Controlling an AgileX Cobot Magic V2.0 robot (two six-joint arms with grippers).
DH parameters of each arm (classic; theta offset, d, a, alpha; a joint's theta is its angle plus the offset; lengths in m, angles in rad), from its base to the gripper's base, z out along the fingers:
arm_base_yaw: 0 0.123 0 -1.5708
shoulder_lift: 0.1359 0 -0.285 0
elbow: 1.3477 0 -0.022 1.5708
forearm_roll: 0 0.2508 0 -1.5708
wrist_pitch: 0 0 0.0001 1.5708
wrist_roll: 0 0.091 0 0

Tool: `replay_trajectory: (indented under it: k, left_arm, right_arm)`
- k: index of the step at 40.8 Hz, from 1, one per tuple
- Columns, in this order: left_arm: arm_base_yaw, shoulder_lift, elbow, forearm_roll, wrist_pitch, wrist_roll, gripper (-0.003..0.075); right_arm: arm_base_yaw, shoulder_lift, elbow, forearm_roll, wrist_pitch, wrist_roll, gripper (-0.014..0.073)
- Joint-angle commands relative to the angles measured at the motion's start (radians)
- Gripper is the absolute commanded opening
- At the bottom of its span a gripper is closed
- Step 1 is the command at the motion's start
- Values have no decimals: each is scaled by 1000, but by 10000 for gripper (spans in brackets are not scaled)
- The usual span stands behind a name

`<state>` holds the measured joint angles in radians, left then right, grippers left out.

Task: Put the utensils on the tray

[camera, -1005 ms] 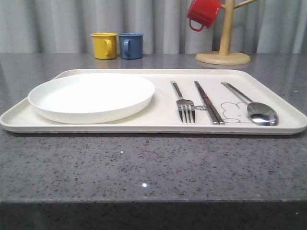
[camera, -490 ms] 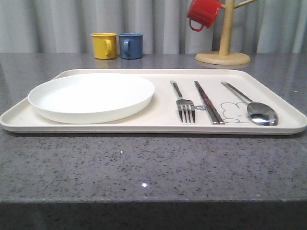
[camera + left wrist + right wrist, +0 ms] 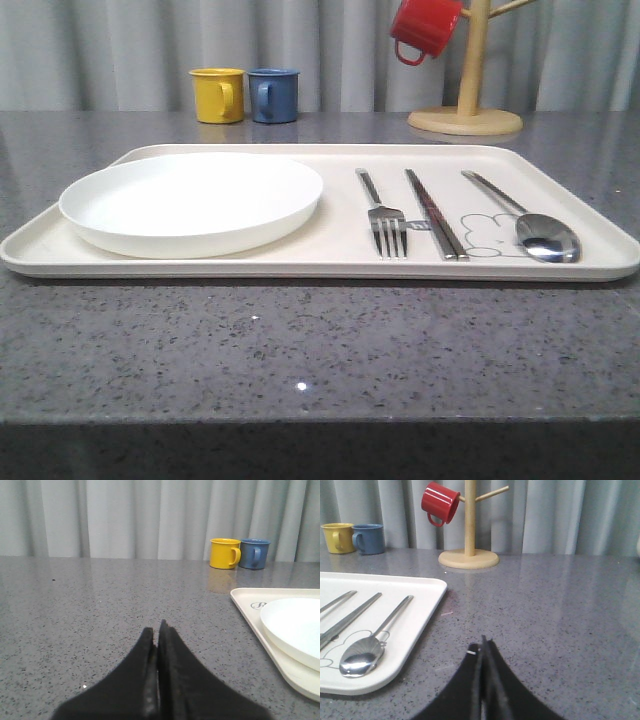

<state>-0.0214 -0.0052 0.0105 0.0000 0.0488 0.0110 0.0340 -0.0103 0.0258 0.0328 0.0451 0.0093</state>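
Observation:
The cream tray (image 3: 330,258) lies across the grey table. On its right half lie three silver utensils side by side: a fork (image 3: 383,218), a pair of chopsticks (image 3: 434,214) and a spoon (image 3: 530,226). The spoon (image 3: 367,647) and chopsticks (image 3: 347,619) also show in the right wrist view, on the tray (image 3: 417,617). My right gripper (image 3: 482,645) is shut and empty, low over the bare table to the right of the tray. My left gripper (image 3: 156,630) is shut and empty over the table left of the tray (image 3: 250,612).
A round white plate (image 3: 190,203) fills the tray's left half. A yellow mug (image 3: 218,95) and a blue mug (image 3: 273,95) stand at the back. A wooden mug tree (image 3: 465,110) with a red mug (image 3: 424,28) stands back right. Curtains close the rear.

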Motion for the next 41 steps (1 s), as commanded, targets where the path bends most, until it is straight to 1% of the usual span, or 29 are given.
replay_trajectory:
  k: [1, 4, 41]
  left_arm:
    - [-4, -25, -4, -11, -83, -11, -18]
    - [-4, -25, -4, -11, -83, -11, -18]
    - [-4, -25, -4, -11, -83, -11, -18]
  right_arm:
    - [-7, -17, 0, -16, -109, 13, -122]
    - [-7, -17, 0, -16, -112, 34, -122]
    - [-7, -16, 0, -19, -103, 34, -122]
